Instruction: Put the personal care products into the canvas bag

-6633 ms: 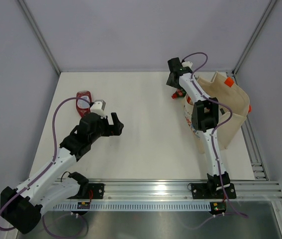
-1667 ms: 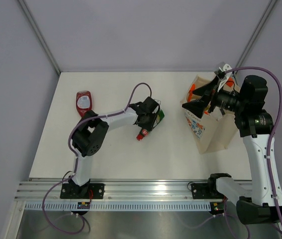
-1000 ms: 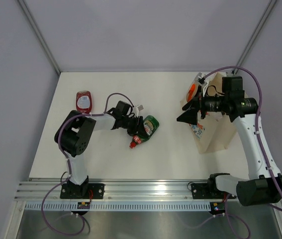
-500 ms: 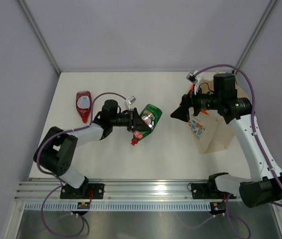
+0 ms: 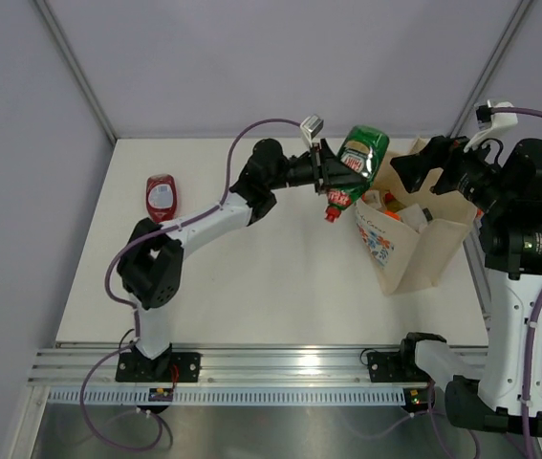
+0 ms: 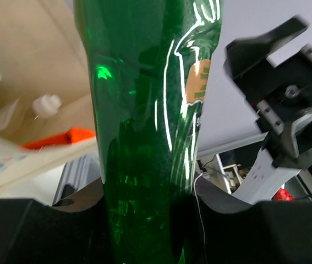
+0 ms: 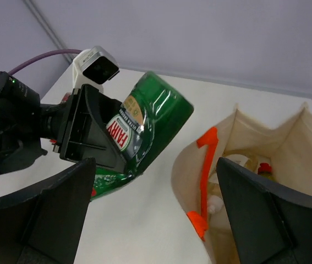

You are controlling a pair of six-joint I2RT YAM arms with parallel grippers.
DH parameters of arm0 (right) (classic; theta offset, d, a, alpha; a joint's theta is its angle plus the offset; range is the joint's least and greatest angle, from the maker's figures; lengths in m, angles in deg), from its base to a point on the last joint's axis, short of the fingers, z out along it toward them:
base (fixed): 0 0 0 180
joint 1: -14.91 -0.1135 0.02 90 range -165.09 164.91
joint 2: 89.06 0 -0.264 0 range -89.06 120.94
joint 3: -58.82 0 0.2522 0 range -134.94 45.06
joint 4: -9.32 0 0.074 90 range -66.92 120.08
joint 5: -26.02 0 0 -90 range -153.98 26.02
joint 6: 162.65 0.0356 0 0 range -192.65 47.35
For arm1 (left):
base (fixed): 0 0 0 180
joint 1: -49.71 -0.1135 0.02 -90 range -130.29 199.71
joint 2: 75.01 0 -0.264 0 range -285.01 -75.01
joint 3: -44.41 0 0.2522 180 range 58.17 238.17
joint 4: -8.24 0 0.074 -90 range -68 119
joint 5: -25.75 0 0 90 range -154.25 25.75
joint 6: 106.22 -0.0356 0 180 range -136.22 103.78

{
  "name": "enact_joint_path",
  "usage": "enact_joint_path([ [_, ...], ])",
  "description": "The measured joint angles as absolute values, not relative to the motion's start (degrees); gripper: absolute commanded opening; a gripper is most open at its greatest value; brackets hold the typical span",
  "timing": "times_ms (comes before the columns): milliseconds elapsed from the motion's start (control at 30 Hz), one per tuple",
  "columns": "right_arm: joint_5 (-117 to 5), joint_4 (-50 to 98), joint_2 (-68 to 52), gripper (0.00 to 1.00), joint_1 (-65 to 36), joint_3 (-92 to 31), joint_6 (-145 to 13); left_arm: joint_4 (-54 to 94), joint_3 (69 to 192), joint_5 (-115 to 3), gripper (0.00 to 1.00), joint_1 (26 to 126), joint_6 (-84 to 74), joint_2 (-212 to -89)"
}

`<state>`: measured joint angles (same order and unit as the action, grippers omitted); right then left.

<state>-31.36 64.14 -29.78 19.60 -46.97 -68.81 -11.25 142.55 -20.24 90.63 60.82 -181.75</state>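
My left gripper [image 5: 340, 172] is shut on a green red-capped bottle [image 5: 358, 156], which it holds in the air, cap down, just left of the canvas bag's [image 5: 422, 251] open mouth. In the left wrist view the bottle [image 6: 144, 104] fills the gap between the jaws, and the bag [image 6: 18, 60] lies behind it. My right gripper [image 5: 433, 180] hangs open above the bag with nothing in it; its camera sees the bottle [image 7: 153, 129] and the bag [image 7: 186, 165]. Inside the bag lie pale bottles [image 7: 217, 205]. A red bottle [image 5: 161, 196] lies on the table at the far left.
The bag's orange handles [image 7: 206, 165] hang along its rim. The table's side walls [image 5: 70, 57] and back wall close in the work area, and a metal rail [image 5: 290, 378] runs along the near edge.
My left gripper has lifted the green bottle from mid-table and carried it up and right to the bag's edge. The right gripper has swung back to the right, above the bag.
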Motion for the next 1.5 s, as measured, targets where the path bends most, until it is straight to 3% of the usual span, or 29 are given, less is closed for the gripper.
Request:
enact_joint_path([
  [167,-39.34,62.76,-33.84,0.99,21.37,-41.72,-62.3,-10.77,160.82,-25.27,0.0,94.24,66.87,-196.07],
  [333,-44.65,62.56,-36.16,0.99,24.17,-39.06,-57.62,0.55,178.7,-31.2,0.02,97.41,67.55,-208.35],
  [567,-51.21,61.43,-41.4,1.0,26.79,-34.9,-53.47,17.16,180.84,-37.1,0.07,100.3,62.48,-209.29],
  [733,-52.26,60.68,-42.98,1.0,27.8,-34.34,-51.9,26.69,183.33,-39.09,0.27,100.67,58.72,-208.2],
  [767,-52.37,60.44,-43.0,1.0,27.89,-34.27,-51.72,28.03,183.68,-39.37,0.44,100.67,58.26,-208.11],
  [800,-52.39,60.2,-43.0,1.0,28.02,-34.12,-51.55,29.27,183.88,-39.68,0.5,100.67,57.65,-208.0],
  [1000,-52.37,60.14,-42.98,0.99,28.61,-32.19,-50.72,34.63,185.8,-40.66,0.74,100.89,54.5,-207.63],
  [1500,-50.88,60.14,-43.22,1.0,29.18,-31.41,-50.35,42.41,190.59,-41.64,0.77,100.89,47.25,-206.71],
])
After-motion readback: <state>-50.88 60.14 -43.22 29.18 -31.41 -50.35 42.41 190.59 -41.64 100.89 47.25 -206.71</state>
